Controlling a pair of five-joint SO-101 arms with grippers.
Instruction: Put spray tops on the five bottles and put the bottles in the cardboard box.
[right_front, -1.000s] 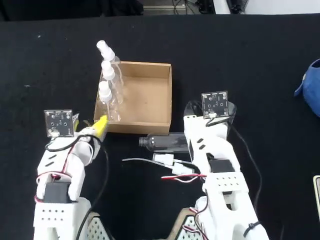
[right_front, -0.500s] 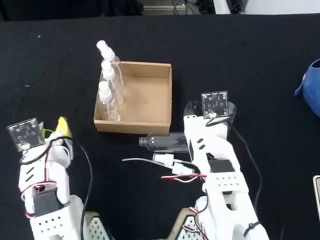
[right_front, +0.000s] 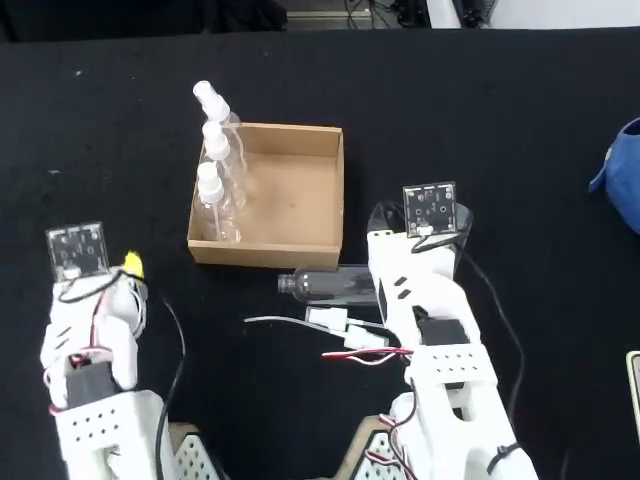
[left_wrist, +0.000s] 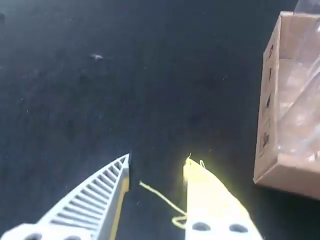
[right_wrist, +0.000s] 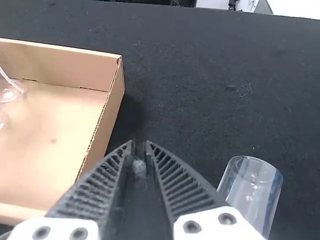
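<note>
**One bottle lying uncapped outside the box; rolling and tube damage are the risks**

Three capped bottles (right_front: 216, 150) are stood in a row against the left wall of the cardboard box (right_front: 300, 200). An uncapped bottle (right_front: 325, 284) is laid on its side on the table just outside the box's near wall. Two loose spray tops (right_front: 327, 319) are set a little farther out from that wall.

The bottle's long axis is run parallel to the near wall. Its open neck is pointed toward the box's left corner, and its base is tucked under the right arm.

The left gripper (left_wrist: 156, 167) is held off the box's left near corner, its jaws parted to a moderate gap with nothing between them. The right gripper (right_wrist: 139, 148) is hung over the table to the right of the box's right wall, its jaws drawn almost together and empty.

The round, smooth bottle could be set rolling if it is touched by one finger first. The thin dip tubes (right_front: 270, 320) could be bent or missed against the narrow neck. The standing bottles could be toppled when another is lowered in beside them.
</note>
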